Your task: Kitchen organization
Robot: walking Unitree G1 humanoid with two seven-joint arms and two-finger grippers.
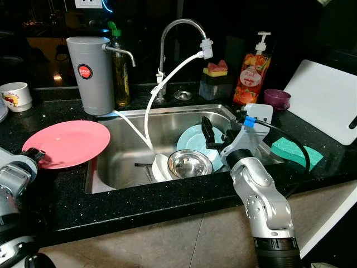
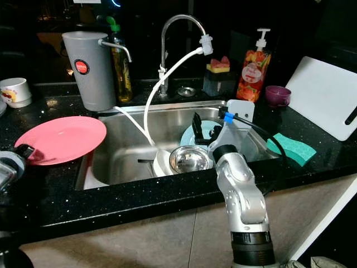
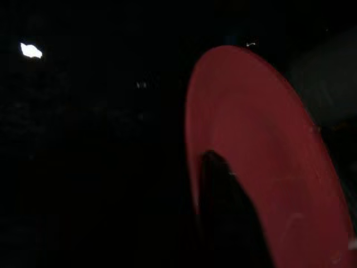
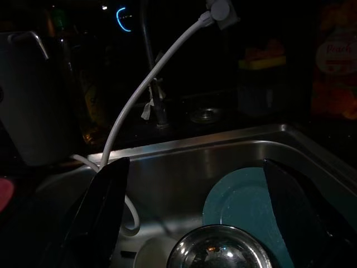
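A pink plate [image 1: 70,142] lies on the black counter left of the steel sink [image 1: 167,124]. My left gripper [image 1: 33,154] is shut on its near rim; in the left wrist view a black finger [image 3: 223,218] lies across the plate [image 3: 268,156]. In the sink rest a teal plate [image 1: 189,139], a steel bowl [image 1: 189,163] and a white dish [image 1: 160,166]. My right gripper [image 1: 216,135] hangs open over the sink's right half, high above the teal plate [image 4: 240,198] and the bowl [image 4: 217,251], with nothing between its fingers [image 4: 106,206].
A faucet [image 1: 173,30] with a white hose [image 1: 162,84] hangs into the sink. Behind stand a grey canister [image 1: 90,75], an oil bottle [image 1: 120,67], a sponge holder [image 1: 216,78] and a soap bottle [image 1: 252,70]. Purple bowl [image 1: 276,99], white cutting board [image 1: 326,100] and teal sponge [image 1: 290,149] lie right; a cup [image 1: 15,96] far left.
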